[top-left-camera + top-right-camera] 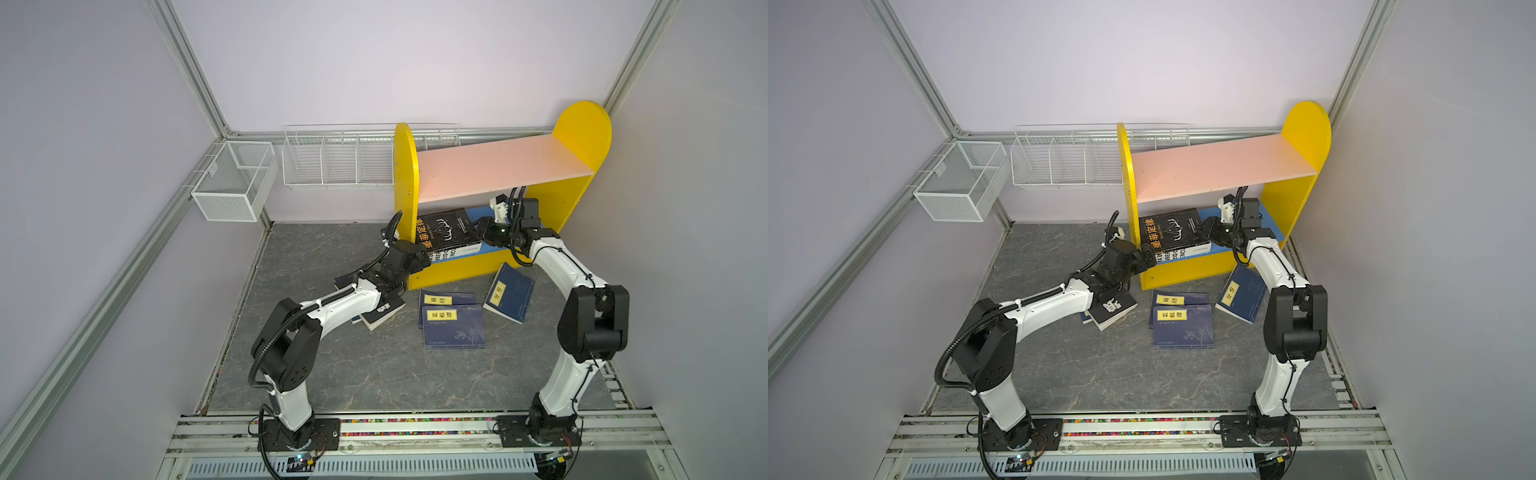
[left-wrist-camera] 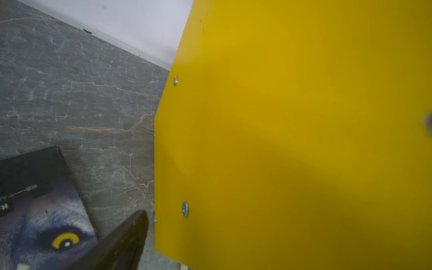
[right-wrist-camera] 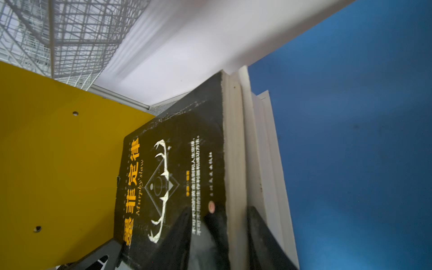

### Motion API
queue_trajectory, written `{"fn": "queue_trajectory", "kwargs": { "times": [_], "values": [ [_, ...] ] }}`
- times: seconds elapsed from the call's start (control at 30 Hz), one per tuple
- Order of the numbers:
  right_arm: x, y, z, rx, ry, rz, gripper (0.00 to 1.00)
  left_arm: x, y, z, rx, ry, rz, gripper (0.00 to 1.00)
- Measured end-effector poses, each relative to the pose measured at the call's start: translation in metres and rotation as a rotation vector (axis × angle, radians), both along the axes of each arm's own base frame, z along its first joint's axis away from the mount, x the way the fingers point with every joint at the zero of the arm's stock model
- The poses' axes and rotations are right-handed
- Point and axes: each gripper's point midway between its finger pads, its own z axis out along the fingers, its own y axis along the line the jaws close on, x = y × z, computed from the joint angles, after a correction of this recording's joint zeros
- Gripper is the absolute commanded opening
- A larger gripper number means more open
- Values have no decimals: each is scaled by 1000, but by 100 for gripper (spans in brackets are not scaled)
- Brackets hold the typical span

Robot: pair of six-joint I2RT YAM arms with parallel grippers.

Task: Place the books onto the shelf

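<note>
My right pincer [image 3: 220, 209] straddles the edge of the black book [image 3: 177, 149] on the shelf [image 1: 503, 164], seating it on the lower board [image 3: 350, 140]; whether the jaws grip, I cannot tell. My left pincer [image 1: 420, 261], jaws apart, hangs just beside the side panel [image 2: 280, 140], likely to steady it.

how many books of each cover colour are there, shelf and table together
navy books: 3
black books: 2
white-and-blue book: 1
total: 6; a blue edge under the black book on the table may be another

Top views high, facing down; wrist views close against shelf [image 2: 280, 117] (shared)
</note>
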Motion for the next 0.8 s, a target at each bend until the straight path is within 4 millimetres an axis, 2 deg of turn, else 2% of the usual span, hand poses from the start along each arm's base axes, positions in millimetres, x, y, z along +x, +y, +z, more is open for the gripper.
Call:
{"fn": "queue_trajectory", "kwargs": {
  "times": [0.4,0.53,0.8],
  "values": [
    [1,-1,-2,-58,-8,-15,27,0,-1,1,-5,-3,-6,98],
    [1,0,-3,-69,-7,-21,38,0,-2,1,-5,-5,-11,98],
    [-2,3,4,-119,-40,-21,53,-1,1,6,39,-27,-24,100]
  ]
}}
